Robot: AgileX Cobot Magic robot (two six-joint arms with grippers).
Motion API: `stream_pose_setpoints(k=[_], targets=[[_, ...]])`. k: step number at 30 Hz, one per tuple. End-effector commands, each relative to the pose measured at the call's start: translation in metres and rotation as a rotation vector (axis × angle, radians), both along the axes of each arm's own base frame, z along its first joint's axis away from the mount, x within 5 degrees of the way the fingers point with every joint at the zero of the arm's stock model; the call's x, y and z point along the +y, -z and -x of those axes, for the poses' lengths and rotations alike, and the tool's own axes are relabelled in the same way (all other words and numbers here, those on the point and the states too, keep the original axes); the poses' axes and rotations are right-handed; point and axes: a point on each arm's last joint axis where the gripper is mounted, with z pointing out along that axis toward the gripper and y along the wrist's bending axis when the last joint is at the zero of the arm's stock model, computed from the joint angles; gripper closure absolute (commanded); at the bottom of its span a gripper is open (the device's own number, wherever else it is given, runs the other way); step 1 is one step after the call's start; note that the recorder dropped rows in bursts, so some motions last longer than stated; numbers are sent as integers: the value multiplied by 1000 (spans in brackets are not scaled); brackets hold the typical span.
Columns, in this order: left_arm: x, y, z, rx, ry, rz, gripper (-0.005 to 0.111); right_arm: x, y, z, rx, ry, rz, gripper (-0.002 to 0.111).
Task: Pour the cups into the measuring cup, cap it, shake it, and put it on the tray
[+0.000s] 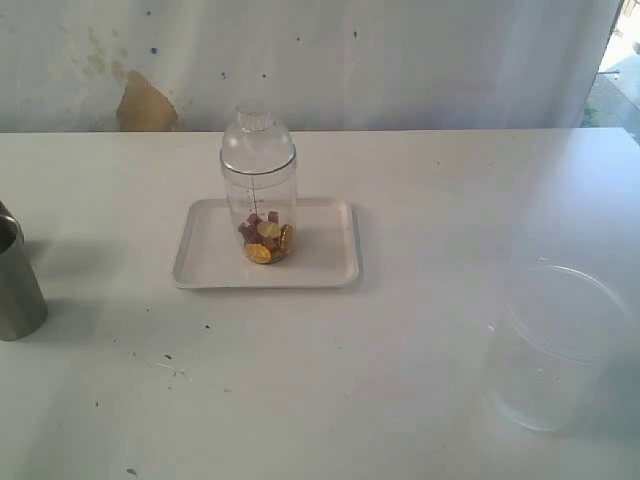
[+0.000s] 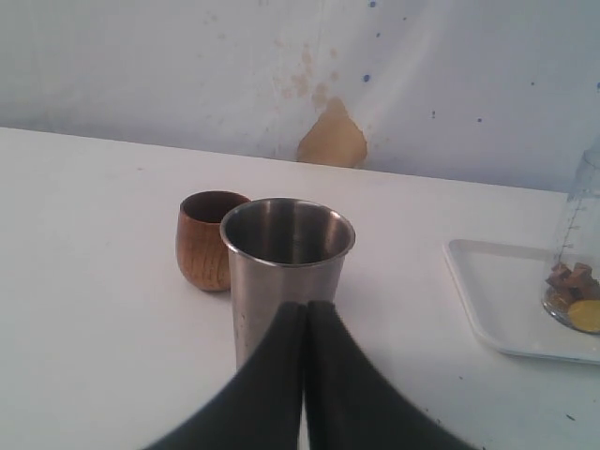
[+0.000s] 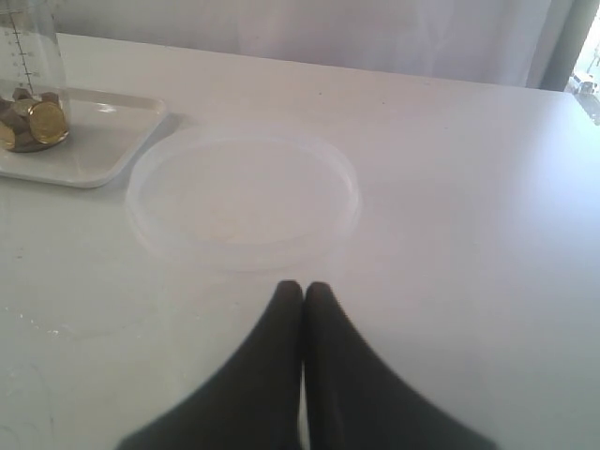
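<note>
The measuring cup [image 1: 258, 205] stands upright on the white tray [image 1: 320, 262] with its clear dome cap [image 1: 256, 135] on, and brown and yellow pieces lie in its bottom. At the exterior view's left edge stands the steel tumbler [image 1: 17, 290]. In the left wrist view the tumbler [image 2: 281, 272] looks empty, and the brown wooden cup [image 2: 208, 239] stands just beyond it. My left gripper [image 2: 306, 307] is shut, empty, close in front of the tumbler. My right gripper [image 3: 303, 288] is shut and empty, near the wide clear container [image 3: 244, 197]. Neither gripper shows in the exterior view.
A wide unmarked clear container [image 1: 558, 345] stands at the front right of the white table. The tray [image 3: 94, 141] with the measuring cup [image 3: 33, 84] lies off to one side of it in the right wrist view. A stained white wall backs the table.
</note>
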Motion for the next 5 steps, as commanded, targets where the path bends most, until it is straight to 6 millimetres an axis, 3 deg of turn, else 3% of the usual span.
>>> stream_pose_setpoints(k=[1, 5], targets=[[0, 1, 0, -4, -2, 1, 106, 0, 0, 0, -7, -4, 6, 108], [0, 1, 0, -4, -2, 1, 106, 0, 0, 0, -7, -4, 6, 108]])
